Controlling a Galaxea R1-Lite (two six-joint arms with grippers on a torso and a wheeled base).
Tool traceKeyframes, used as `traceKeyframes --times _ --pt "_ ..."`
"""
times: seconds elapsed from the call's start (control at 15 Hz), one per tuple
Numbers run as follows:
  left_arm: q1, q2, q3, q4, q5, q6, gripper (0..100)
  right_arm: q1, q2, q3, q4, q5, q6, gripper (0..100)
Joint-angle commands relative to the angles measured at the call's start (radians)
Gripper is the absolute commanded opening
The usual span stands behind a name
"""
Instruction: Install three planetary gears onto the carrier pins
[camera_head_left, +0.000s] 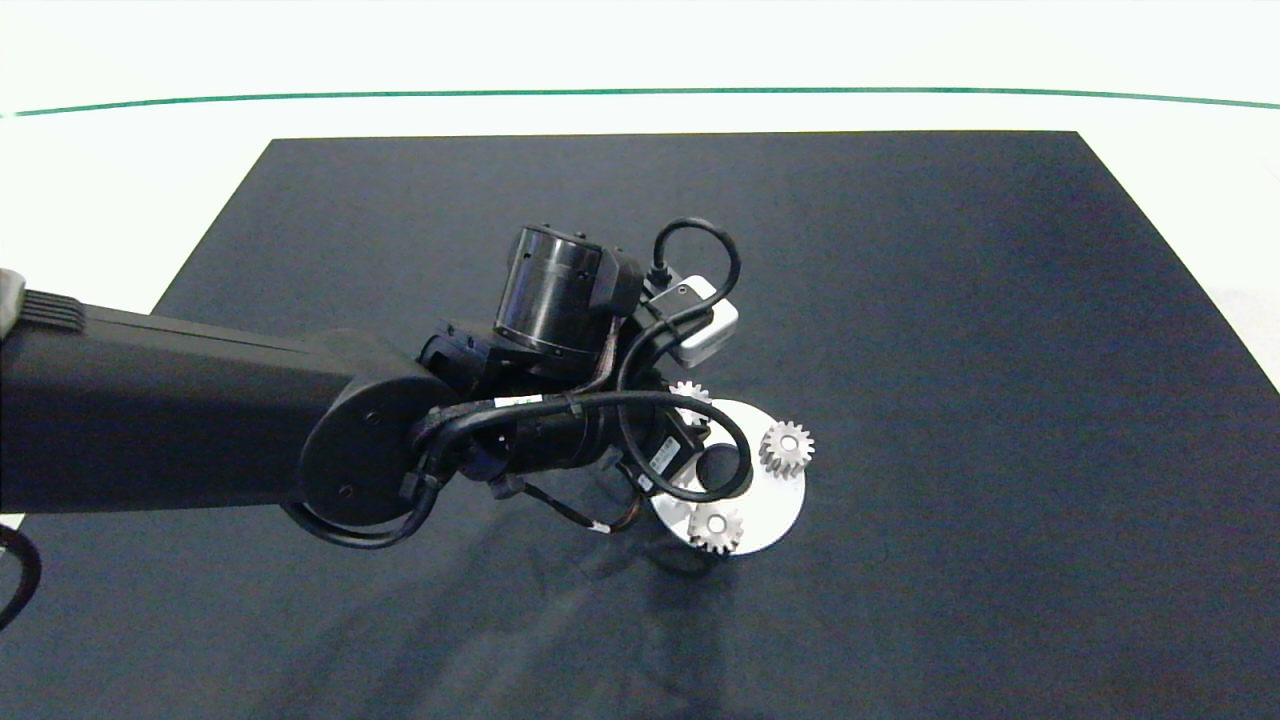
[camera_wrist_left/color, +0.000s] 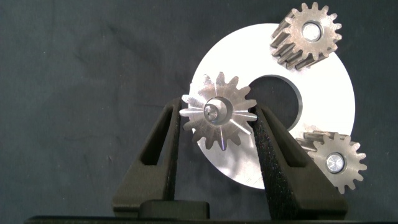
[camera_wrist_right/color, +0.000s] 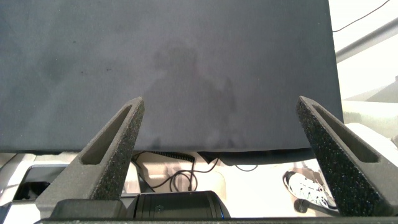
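White counter (camera_head_left: 120, 180) under a large dark mat (camera_head_left: 900, 350), thin green line (camera_head_left: 640, 93) running across the far side.

Left arm (camera_head_left: 150, 420) comes in from the left edge, reaching over the mat centre, black cables (camera_head_left: 690, 420) looping off its wrist over the disc. Right arm not in head view; right tool (camera_wrist_right/color: 221, 155) hangs above the mat's edge, fingers spread wide, holding nothing. Past that edge the right wrist view shows loose cable and a shoe (camera_wrist_right/color: 308, 186) on the floor.

White disc (camera_head_left: 775, 505) lies flat on the mat, a bit near of centre, partly hidden by the left wrist. Large centre hole (camera_wrist_left/color: 277, 99) visible in the wrist view.

Left tool (camera_wrist_left/color: 217, 121) sits over the disc's far-left part, fingers narrowed onto a gear (camera_wrist_left/color: 217, 112), pads touching its teeth on both sides. That gear is above a pin, pin tip (camera_wrist_left/color: 213, 109) showing in the bore; not yet seated.

Second gear (camera_head_left: 787, 449) sits on the disc's right rim, on its pin. Third gear (camera_head_left: 715, 527) sits on the near rim, also on a pin. Both overhang the disc edge slightly. All three gears apart from each other.
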Motion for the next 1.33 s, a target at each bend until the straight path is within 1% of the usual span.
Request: traceKeyframes --times 0.07,0.73,1.27,1.33 --pt "-0.001 0.014 0.001 -0.005 0.000 0.002 10 0.000 0.001 -0.002 0.004 -0.001 -0.001 100" --pt "0.013 0.014 0.009 -0.011 0.000 0.008 10 0.000 0.000 -0.003 0.004 -0.001 0.000 100" --pt "0.010 0.013 0.017 -0.005 0.002 0.005 10 0.000 0.000 -0.003 0.004 -0.001 0.000 100" --pt "0.010 0.013 0.015 -0.008 0.002 0.004 100 0.000 0.001 -0.003 0.004 -0.001 0.000 100"
